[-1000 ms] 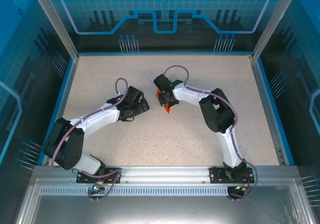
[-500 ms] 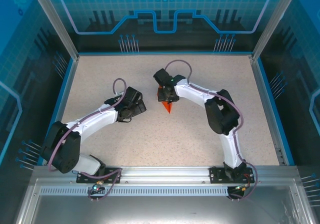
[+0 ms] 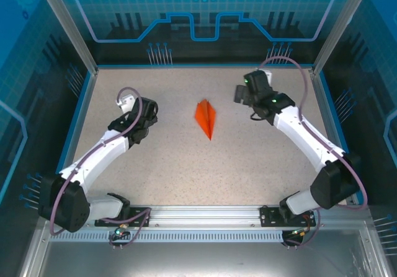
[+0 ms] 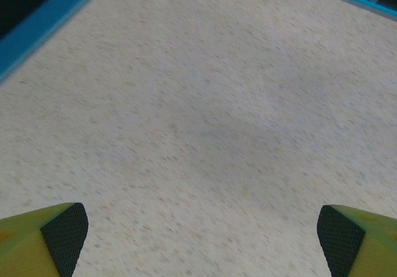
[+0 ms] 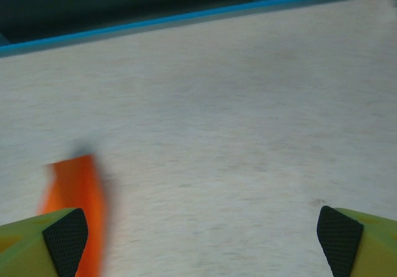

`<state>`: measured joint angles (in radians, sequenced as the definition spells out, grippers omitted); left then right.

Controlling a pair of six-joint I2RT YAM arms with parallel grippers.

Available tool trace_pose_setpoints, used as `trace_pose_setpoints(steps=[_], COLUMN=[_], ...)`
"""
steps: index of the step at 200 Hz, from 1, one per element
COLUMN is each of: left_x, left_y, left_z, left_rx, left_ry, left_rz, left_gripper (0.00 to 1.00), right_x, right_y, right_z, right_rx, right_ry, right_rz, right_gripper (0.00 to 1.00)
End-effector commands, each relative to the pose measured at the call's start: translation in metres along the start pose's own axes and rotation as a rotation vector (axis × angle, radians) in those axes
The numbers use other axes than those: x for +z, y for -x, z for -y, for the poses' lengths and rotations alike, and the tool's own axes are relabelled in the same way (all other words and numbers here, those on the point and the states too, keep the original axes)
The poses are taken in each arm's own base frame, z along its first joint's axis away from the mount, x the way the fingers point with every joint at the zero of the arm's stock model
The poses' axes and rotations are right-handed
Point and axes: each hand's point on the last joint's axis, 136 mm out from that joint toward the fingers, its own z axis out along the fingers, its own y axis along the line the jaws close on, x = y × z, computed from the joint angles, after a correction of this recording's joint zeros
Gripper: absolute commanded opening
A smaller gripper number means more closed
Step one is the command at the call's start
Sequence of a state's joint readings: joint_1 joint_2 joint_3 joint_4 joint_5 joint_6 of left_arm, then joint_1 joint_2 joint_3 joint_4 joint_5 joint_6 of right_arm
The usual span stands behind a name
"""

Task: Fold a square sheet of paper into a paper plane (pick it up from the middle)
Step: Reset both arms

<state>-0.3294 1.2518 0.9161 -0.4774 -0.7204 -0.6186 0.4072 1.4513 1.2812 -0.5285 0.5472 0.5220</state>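
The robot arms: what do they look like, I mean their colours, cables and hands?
The left arm and the right arm have white shells with black joints. A thin purple-grey cable runs along each, looping near the wrist. The left hand and the right hand have yellow-green fingers with black textured pads. A small green light glows near the right wrist.

I see my left arm folded at an elbow low at 8 o'clock, with the forearm stretched up toward 10 o'clock and the wrist tipped downward. The left fingers stand spread wide and empty. My right arm bends at 4 o'clock and reaches long toward 1 o'clock, its wrist turned inward toward the centre. The right fingers are spread equally wide, gripping nothing.
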Motion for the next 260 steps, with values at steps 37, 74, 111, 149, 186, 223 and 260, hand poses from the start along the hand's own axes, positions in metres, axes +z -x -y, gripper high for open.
trace_pose_setpoints(steps=[37, 74, 111, 149, 186, 223, 260], left_x=[0.026, 0.048, 0.066, 0.063, 0.072, 0.080, 0.090], left_y=[0.003, -0.015, -0.021, -0.008, -0.016, -0.029, -0.036], left_z=[-0.059, -0.066, -0.038, -0.015, 0.002, 0.021, 0.026], left_rx=[0.063, 0.094, 0.136, 0.127, 0.181, 0.249, 0.271], left_ry=[0.174, 0.153, -0.066, -0.271, -0.389, -0.472, -0.475], left_rz=[0.195, 0.218, 0.245, 0.346, 0.343, 0.304, 0.267], left_gripper=[0.99, 0.99, 0.99, 0.99, 0.99, 0.99, 0.99], right_x=[0.037, 0.060, 0.083, 0.102, 0.092, 0.090, 0.090], right_y=[-0.037, -0.062, -0.073, -0.079, -0.090, -0.100, -0.100], right_z=[0.121, 0.125, 0.121, 0.097, 0.070, 0.059, 0.058], right_rx=[0.002, -0.110, -0.156, -0.169, -0.253, -0.296, -0.296], right_ry=[-0.257, -0.241, -0.184, -0.003, 0.165, 0.236, 0.241], right_rz=[0.121, 0.162, 0.190, 0.206, 0.284, 0.318, 0.314], right_gripper=[0.99, 0.99, 0.99, 0.99, 0.99, 0.99, 0.99])
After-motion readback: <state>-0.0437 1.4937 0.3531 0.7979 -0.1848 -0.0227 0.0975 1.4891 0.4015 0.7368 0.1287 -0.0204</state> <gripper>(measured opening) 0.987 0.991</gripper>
